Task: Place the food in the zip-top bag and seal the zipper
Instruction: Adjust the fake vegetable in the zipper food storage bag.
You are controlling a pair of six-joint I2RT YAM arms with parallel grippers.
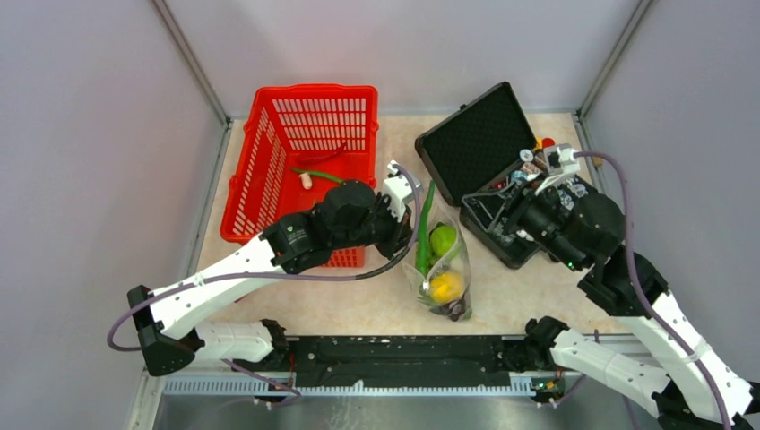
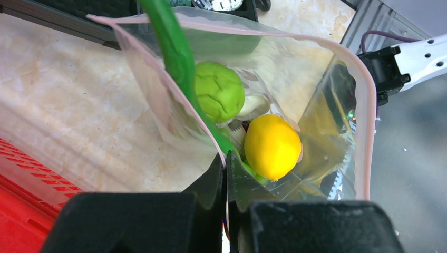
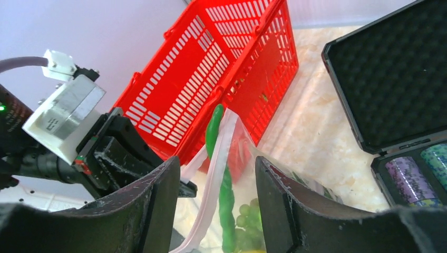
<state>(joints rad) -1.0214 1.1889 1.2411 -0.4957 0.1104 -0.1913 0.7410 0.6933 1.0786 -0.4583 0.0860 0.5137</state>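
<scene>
The zip-top bag [image 1: 439,269] is held upright between the basket and the case, its mouth facing up. Inside it are a green lime [image 2: 219,97], a yellow lemon [image 2: 272,146], a long green chili [image 2: 174,52] sticking out of the mouth, green grapes [image 3: 248,219] and dark purple grapes [image 1: 459,311]. My left gripper [image 2: 225,164] is shut on the near edge of the pink zipper [image 2: 369,132] and holds the mouth open. My right gripper [image 3: 217,195] is open just above the mouth, touching nothing.
A red basket [image 1: 269,170] stands at the back left with a green chili, a red chili and a whitish piece inside. An open black foam-lined case [image 1: 475,134] with small gadgets sits at the back right, under my right arm. Grey walls close in on three sides.
</scene>
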